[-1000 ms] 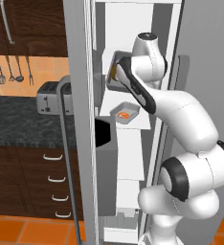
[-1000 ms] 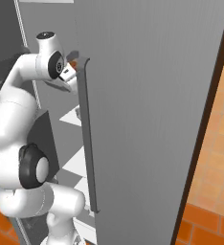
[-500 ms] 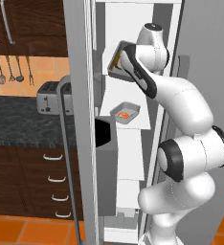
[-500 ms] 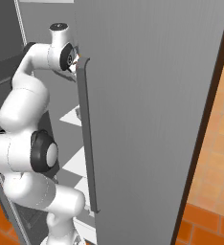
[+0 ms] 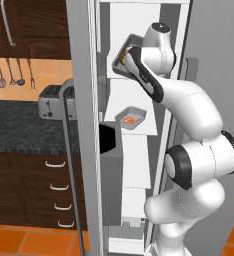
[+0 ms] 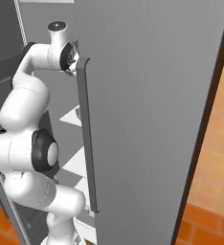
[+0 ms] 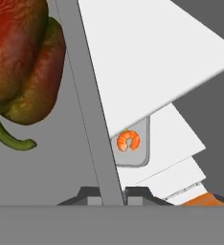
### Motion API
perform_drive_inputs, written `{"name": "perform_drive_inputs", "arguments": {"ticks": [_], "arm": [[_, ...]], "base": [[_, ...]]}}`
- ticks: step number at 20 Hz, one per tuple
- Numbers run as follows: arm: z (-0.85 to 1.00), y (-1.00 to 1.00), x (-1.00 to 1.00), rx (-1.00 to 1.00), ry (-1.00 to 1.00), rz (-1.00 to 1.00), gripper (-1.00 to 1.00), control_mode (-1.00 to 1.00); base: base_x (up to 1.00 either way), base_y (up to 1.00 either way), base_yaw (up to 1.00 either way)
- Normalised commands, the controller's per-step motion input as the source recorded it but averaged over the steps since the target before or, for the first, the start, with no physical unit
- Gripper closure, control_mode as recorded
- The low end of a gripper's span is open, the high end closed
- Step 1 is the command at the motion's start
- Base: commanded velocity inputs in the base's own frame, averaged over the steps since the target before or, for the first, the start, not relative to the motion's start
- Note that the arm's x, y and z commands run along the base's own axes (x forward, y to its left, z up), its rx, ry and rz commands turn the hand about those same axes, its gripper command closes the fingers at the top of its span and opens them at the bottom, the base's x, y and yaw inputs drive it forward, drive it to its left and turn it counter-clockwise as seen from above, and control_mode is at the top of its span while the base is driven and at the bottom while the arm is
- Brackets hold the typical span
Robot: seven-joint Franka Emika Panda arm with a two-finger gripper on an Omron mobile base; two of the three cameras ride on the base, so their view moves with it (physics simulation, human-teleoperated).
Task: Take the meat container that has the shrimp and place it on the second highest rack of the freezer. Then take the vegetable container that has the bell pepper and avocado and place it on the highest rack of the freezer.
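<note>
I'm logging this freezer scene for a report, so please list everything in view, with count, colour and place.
Vegetable container: one, grey, tilted, held up at the top shelf.
Bell pepper: one, red-green, inside that held container.
Meat container: one, grey, on a white shelf below.
Shrimp: one, orange-pink, in the meat container.
Freezer: one, grey, white shelves, door open.
Toaster: one, silver, on the dark counter.
Utensils: several, hanging on the wall.
Pincer: one, dark tips clamped on the vegetable container's wall.

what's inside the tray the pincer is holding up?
In the hand view, a red-green bell pepper lies inside the tray wall that the pincer clamps. The avocado is outside that frame. In the left base view the arm covers part of the tilted tray.
</note>
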Motion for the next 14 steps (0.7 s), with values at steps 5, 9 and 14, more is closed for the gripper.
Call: {"name": "perform_drive_inputs", "arguments": {"ticks": [5, 9, 14], "arm": [[0.26, -0.01, 0.16, 0.06, -0.04, -0.1, 1.0, -1.0], [0.07, 0.04, 0.37, -0.01, 0.02, -0.01, 1.0, -1.0], [0.04, 0.09, 0.45, -0.05, 0.04, -0.03, 1.0, -1.0]], "base": [[0.0, 0.0, 0.0], [0.0, 0.0, 0.0], [0.0, 0.0, 0.0]]}}
